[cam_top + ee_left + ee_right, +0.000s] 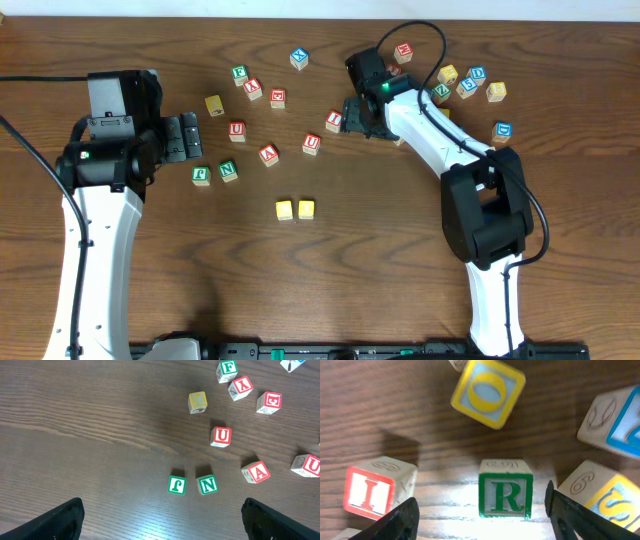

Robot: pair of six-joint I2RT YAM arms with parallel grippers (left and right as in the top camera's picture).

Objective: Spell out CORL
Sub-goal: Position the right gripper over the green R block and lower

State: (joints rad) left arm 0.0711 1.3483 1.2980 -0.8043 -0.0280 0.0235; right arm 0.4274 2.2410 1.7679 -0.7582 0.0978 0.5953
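**1. Surface and room**
The surface (400, 260) is dark brown wood grain. In the overhead view a pale strip borders it at 12 o'clock. Nothing more of the room shows. Small wooden alphabet cubes lie scattered over the far half.

**2. Task things**
The first yellow cube (285, 210) and the second yellow cube (306, 209) stand just beside each other near the centre, apart from the scatter. Their letters are too small to read. The green R cube (506, 495) stands flat on the surface with its letter upright.

**3. Hands**
My right hand (350, 115) is at 1 o'clock from the yellow pair. It is spread, with one finger on each side of the green R cube and a gap visible on both sides. My left hand (185, 137) is at 10 o'clock from the pair. It is spread wide over bare wood and holds nothing.

**4. View differences**
- Only the right wrist view shows the green R cube; overhead, my right hand covers it. This view also shows a yellow-rimmed O cube (487, 392) at 12 o'clock from the R and a red I cube (370, 491) at 9 o'clock.
- Only the left wrist view makes the green F cube (176, 484) and green N cube (207, 484) easy to read. They sit far apart, with a red U cube (221, 436) between them.
- Only the overhead view shows the yellow pair.
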